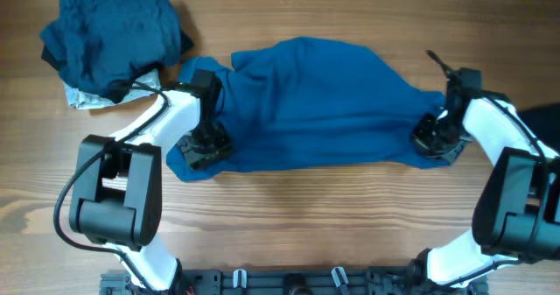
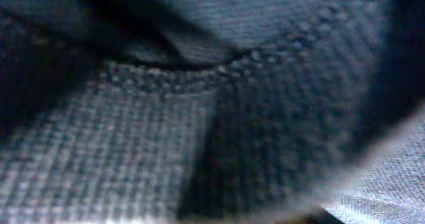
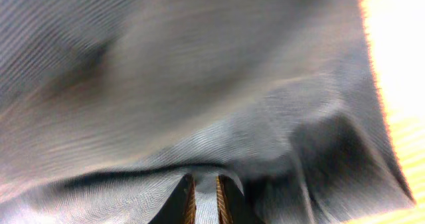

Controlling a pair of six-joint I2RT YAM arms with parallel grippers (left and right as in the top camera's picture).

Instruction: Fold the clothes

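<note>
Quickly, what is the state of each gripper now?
Left gripper: on the blue garment, cannot be told.
Right gripper: closed on the blue garment.

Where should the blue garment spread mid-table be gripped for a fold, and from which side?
Grip the blue garment at both ends of its near edge, from above. It lies wide and mostly flat, so one grip would likely let it sag. The left end effector and right end effector sit at those ends.

The wooden table [image 1: 289, 207] carries a spread blue garment [image 1: 324, 94] and a crumpled dark-blue pile [image 1: 114, 28].
</note>
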